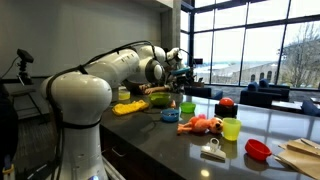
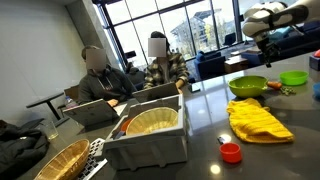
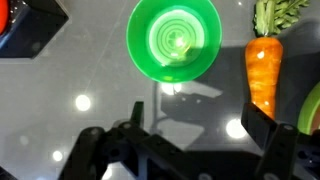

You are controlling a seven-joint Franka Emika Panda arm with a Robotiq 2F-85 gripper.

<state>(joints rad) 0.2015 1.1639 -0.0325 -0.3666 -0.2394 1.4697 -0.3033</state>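
My gripper (image 3: 198, 122) is open and empty, hanging above the dark glossy countertop (image 3: 60, 90). In the wrist view a green bowl (image 3: 174, 40) sits just beyond the fingertips, seen from above. A toy carrot (image 3: 264, 72) with green leaves lies to its right, by the right finger. The edge of another green dish (image 3: 312, 108) shows at the far right. In both exterior views the gripper (image 1: 181, 78) (image 2: 266, 36) hovers over the counter, above two green bowls (image 2: 248, 86) (image 2: 293, 77).
A yellow cloth (image 1: 128, 107) (image 2: 258, 120), an orange toy (image 1: 202, 125), a lime cup (image 1: 231, 128), a red bowl (image 1: 258, 150) and a red button (image 1: 226, 103) lie on the counter. A grey bin holding a basket (image 2: 152, 122) stands nearby. Two people (image 2: 98, 75) sit behind.
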